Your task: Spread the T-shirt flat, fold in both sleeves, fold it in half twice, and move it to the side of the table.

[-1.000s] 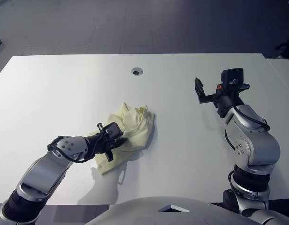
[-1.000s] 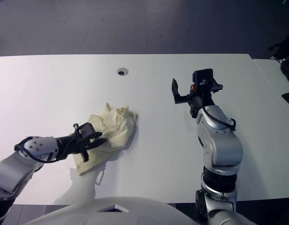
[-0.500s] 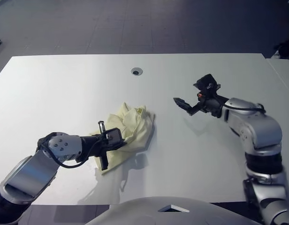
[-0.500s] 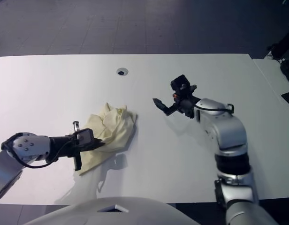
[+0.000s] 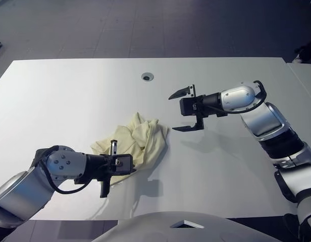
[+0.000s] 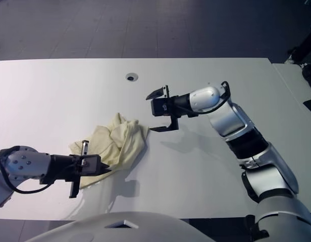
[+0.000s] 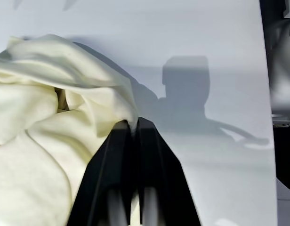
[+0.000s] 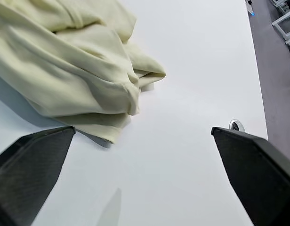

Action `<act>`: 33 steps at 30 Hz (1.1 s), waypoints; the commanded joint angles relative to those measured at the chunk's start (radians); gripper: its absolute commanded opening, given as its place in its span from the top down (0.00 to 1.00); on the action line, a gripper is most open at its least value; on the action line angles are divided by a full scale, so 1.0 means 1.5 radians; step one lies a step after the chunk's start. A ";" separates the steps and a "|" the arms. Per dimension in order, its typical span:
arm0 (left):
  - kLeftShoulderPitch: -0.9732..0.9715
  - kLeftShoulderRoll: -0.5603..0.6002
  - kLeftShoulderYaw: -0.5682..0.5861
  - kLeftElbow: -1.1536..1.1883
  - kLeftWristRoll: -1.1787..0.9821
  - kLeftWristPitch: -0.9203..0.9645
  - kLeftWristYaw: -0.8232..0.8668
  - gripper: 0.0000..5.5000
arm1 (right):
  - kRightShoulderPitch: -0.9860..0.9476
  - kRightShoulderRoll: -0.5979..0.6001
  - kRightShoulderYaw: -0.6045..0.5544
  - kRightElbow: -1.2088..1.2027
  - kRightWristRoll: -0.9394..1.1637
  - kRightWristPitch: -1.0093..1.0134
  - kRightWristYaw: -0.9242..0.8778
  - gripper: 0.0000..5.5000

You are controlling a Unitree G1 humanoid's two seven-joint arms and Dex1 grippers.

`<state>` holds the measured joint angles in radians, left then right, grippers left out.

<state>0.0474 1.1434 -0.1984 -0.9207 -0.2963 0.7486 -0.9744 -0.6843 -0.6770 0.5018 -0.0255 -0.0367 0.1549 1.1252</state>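
- Shirt (image 5: 145,138): pale yellow, crumpled in a loose heap, not spread. It lies on the white surface (image 5: 69,91), left of centre and toward the near edge. Folds are bunched over one another; sleeves and collar cannot be told apart.
- Left gripper (image 5: 130,167): at the near side of the heap, arm low and coming in from the left. The fingers are closed tight on a fold of the shirt's near edge. The left wrist view shows both dark fingers (image 7: 119,141) pressed together with cloth pinched at their tips. The rest of the shirt (image 7: 36,117) trails away behind the pinch.
- Right gripper (image 5: 172,112): just right of the heap, arm stretched across from the right, fingers pointing at the shirt. The jaws are spread wide with nothing between them. It is near the cloth but not touching it. Its shadow falls on the surface beneath it.
- Right wrist view: the shirt's (image 8: 65,70) edge lies ahead of the open fingers (image 8: 27,160), with bare surface between cloth and fingertips.
- Grommet (image 5: 147,76): a small round hole in the surface, farther back, well apart from the shirt and both grippers.
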 commanded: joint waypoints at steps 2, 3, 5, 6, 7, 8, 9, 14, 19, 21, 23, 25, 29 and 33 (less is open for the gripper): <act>-0.007 0.020 -0.008 -0.016 0.006 -0.007 -0.010 1.00 | -0.001 0.031 0.005 0.016 -0.028 -0.032 -0.002 0.02; -0.006 0.020 -0.008 -0.018 0.005 -0.007 -0.010 1.00 | 0.003 0.038 0.005 0.011 -0.029 -0.030 -0.003 0.02; -0.002 0.021 -0.009 -0.020 0.006 -0.007 -0.009 1.00 | 0.008 0.051 0.005 0.007 -0.033 -0.031 -0.006 0.02; 0.000 0.021 -0.009 -0.021 0.006 -0.008 -0.008 1.00 | 0.008 0.057 0.007 0.010 -0.037 -0.035 -0.006 0.02; 0.005 0.021 -0.009 -0.023 0.007 -0.008 -0.006 1.00 | 0.008 0.062 0.011 0.013 -0.041 -0.039 -0.005 0.02; 0.008 0.021 -0.009 -0.024 0.009 -0.009 -0.004 1.00 | 0.008 0.068 0.014 0.019 -0.046 -0.044 -0.004 0.02; 0.011 0.020 -0.010 -0.025 0.010 -0.009 -0.002 1.00 | 0.006 0.075 0.019 0.031 -0.053 -0.054 -0.005 0.02; 0.013 0.014 -0.015 -0.029 0.010 -0.010 0.005 1.00 | -0.007 0.120 0.044 0.119 -0.100 -0.127 -0.035 0.02; -0.010 0.013 -0.019 -0.041 0.000 0.004 -0.002 1.00 | -0.010 0.150 0.052 0.179 -0.134 -0.179 -0.060 0.08; -0.014 0.013 -0.021 -0.043 -0.002 0.006 -0.003 1.00 | -0.008 0.157 0.049 0.185 -0.138 -0.184 -0.064 0.14; -0.014 0.012 -0.027 -0.048 -0.003 0.009 0.000 1.00 | -0.005 0.163 0.047 0.183 -0.139 -0.186 -0.064 0.21; -0.014 0.012 -0.032 -0.050 -0.002 0.011 0.001 1.00 | 0.002 0.164 0.049 0.176 -0.139 -0.187 -0.060 0.26; -0.015 0.010 -0.038 -0.049 0.001 0.013 0.006 1.00 | 0.014 0.158 0.052 0.161 -0.138 -0.189 -0.045 0.38; -0.013 0.009 -0.043 -0.045 0.006 0.009 0.010 1.00 | 0.029 0.150 0.054 0.146 -0.139 -0.190 -0.027 0.50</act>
<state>0.0355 1.1563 -0.2571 -0.9893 -0.2976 0.7622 -0.9642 -0.6560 -0.4342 0.5808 0.2157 -0.2448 -0.1254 1.0656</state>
